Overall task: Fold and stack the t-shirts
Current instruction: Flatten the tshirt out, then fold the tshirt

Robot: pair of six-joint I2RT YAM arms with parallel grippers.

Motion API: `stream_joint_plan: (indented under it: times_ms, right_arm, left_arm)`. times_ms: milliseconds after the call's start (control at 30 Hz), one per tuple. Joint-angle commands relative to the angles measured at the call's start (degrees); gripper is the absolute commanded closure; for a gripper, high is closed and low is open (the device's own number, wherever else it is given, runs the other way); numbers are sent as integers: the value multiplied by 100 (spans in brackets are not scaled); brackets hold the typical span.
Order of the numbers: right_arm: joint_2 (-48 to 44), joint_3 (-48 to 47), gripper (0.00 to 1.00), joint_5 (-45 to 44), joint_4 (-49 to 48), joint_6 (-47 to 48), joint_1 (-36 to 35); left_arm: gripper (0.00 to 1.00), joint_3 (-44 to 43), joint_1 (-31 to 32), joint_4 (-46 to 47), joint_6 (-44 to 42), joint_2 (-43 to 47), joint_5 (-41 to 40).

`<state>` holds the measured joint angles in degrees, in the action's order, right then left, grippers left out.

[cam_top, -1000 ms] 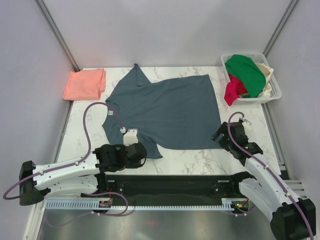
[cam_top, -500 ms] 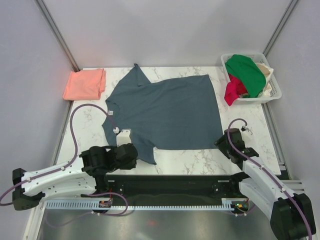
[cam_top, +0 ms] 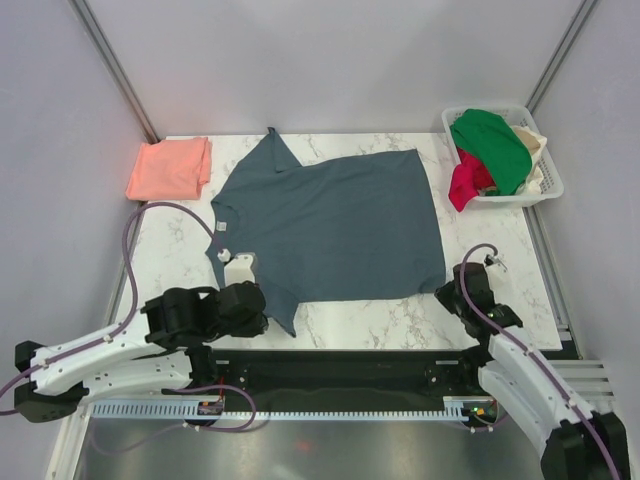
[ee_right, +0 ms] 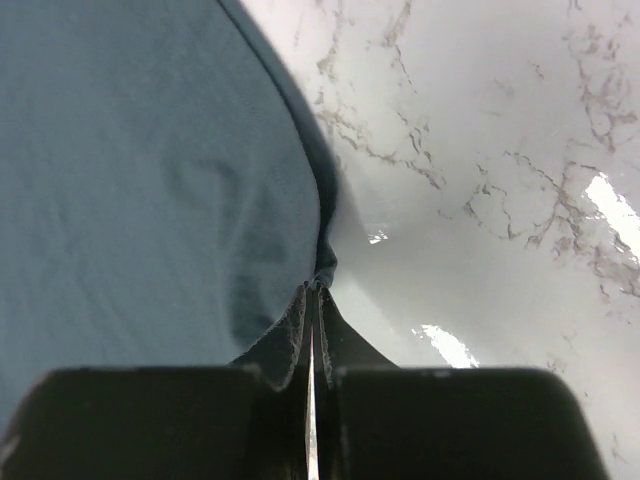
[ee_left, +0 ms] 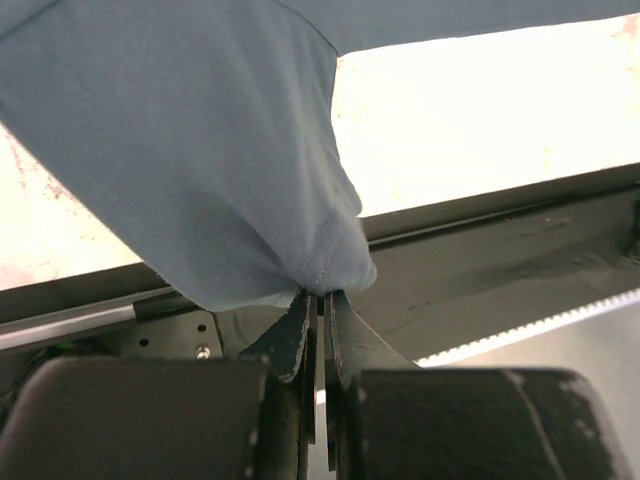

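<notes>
A large slate-blue t-shirt (cam_top: 330, 225) lies spread across the middle of the marble table. My left gripper (cam_top: 262, 318) is shut on its near-left sleeve end (ee_left: 330, 265), which is pulled toward the table's front edge. My right gripper (cam_top: 447, 294) is shut on the shirt's near-right hem corner (ee_right: 322, 268). A salmon-pink t-shirt (cam_top: 168, 168) lies folded at the back left corner, away from both arms.
A white basket (cam_top: 548, 185) at the back right holds green, red and cream garments. The black rail (cam_top: 340, 375) between the arm bases runs along the front edge. Bare marble (ee_right: 480, 150) lies to the right of the right gripper.
The right gripper moved in to the shirt's near-right corner and shut on it. The left arm rose a little, lifting the sleeve with it.
</notes>
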<state>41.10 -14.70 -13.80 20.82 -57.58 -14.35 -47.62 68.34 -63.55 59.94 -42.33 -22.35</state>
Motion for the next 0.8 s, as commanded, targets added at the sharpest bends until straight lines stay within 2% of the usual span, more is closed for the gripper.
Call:
stream_joint_plan:
  times_ms: [0,133,233,400,500,600,767]
  right_arm:
    - [-828,-454,100,-174,921,-7,20]
    - [-1586,-1095,100,-412,2309,-7,20]
    - [-1921,-1439,100,-360,2794,-25,20]
    - [-2141,-1694,100,-272,3112,-16,20]
    - [-1827,-1782,100,-325,2955,124,20]
    - [-1187,-2001,100,-412,2586,370,20]
    - [-245,-2563,100,-632,1743,835,20]
  left_arm:
    - [98,-782,-5,-543,-290,-3,-50]
    - [98,-1284,4,-983,-395,-205,133]
    - [98,-1574,-4,-1133,-527,-399,248]
    - [98,-1987,-13,-1388,-826,-671,-111]
    - [98,-2181,-39,-1362,-1264,-916,-559]
    - [98,-2383,-486,-1011,-2195,-1337,-552]
    - [98,-2472,-2059,102,-3898,-1858,177]
